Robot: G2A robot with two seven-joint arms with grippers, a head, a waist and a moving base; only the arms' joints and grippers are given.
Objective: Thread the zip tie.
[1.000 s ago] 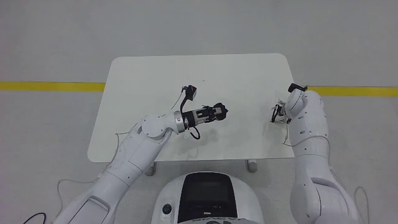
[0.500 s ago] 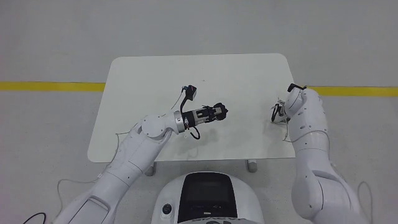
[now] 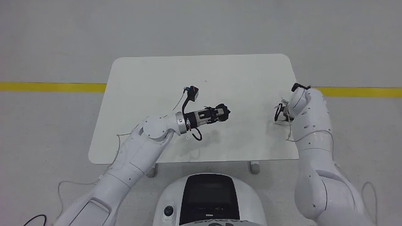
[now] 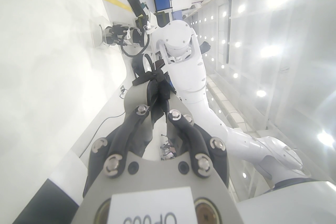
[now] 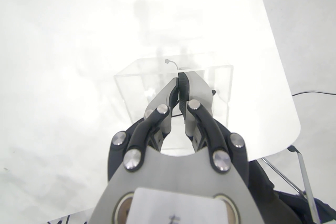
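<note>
My left gripper (image 3: 225, 111) hangs above the middle of the white table (image 3: 157, 100). In the left wrist view its fingers (image 4: 151, 93) are shut on a thick black bundle, which curls into a small loop just past the tips. My right gripper (image 3: 279, 113) is near the table's right edge, over a small clear box (image 5: 126, 88). Its jaws are pressed together inside the box's open top. A thin grey strand (image 5: 171, 62) pokes out from between its tips. The left wrist view shows the right gripper (image 4: 113, 33) at the clear box (image 4: 96, 37) farther off.
A cable (image 5: 312, 92) runs over the floor beyond the table's right edge, near a metal table leg (image 5: 304, 170). A yellow line (image 3: 50, 86) crosses the floor on both sides of the table.
The right arm has shifted very slightly at the table's right edge. The left arm and its black bundle have kept still.
</note>
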